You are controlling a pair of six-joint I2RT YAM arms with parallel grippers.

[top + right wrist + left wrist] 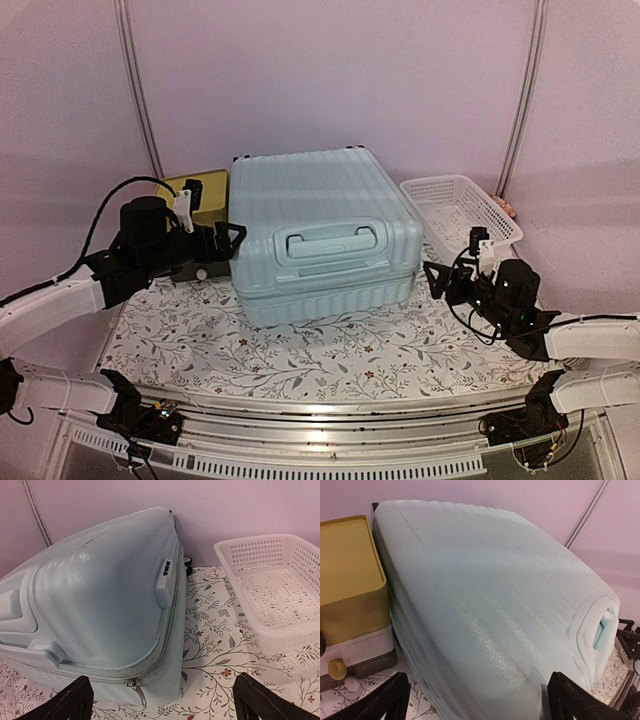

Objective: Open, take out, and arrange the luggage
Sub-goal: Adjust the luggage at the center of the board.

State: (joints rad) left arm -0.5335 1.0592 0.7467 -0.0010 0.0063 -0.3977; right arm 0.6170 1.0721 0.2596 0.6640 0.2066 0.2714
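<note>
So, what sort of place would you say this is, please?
Likely a robot test booth: plain pinkish walls, two arms mounted at a floral-clothed table, and a mint suitcase staged beside a white lattice basket.

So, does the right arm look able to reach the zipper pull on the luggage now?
Probably yes. The right gripper is open and faces the luggage corner. The zipper pull hangs just ahead, with only tablecloth between. The white basket stands aside.
</note>
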